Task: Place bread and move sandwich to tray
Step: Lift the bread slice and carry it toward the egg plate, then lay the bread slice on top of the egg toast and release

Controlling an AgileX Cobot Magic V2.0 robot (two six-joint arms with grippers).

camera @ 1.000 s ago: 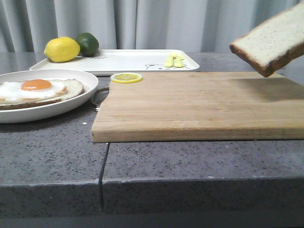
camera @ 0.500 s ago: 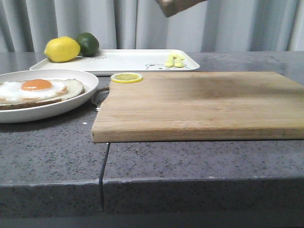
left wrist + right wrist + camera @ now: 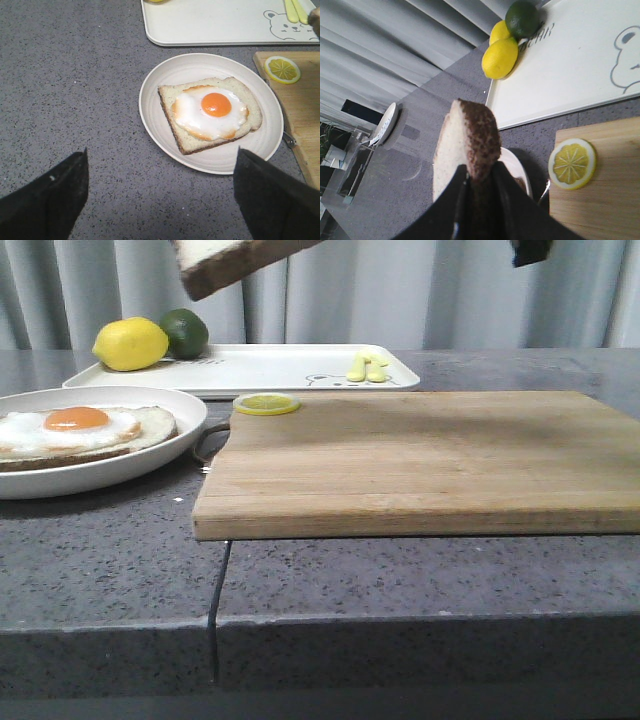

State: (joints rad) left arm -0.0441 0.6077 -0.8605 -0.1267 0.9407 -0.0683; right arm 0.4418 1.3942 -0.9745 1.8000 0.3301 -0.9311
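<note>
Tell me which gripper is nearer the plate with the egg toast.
Left. The left gripper hangs open well above and to the side of the plate. The right gripper holds the bread slice high, off toward the cutting board.

board (image 3: 420,455): bare | obstacle: lemon slice (image 3: 266,403) at its far-left corner

1. Wooden board (image 3: 420,460) on grey speckled counter (image 3: 400,580), w/ a metal handle at its left end.
2. Lemon slice (image 3: 266,403) flat on board's far-left corner.
3. Whole lemon (image 3: 130,344) & lime (image 3: 184,332) touching, far left.
4. Two pale yellow sticks (image 3: 366,366) side by side, behind board.
5. Grey curtain (image 3: 400,290) in bkgd.
</note>
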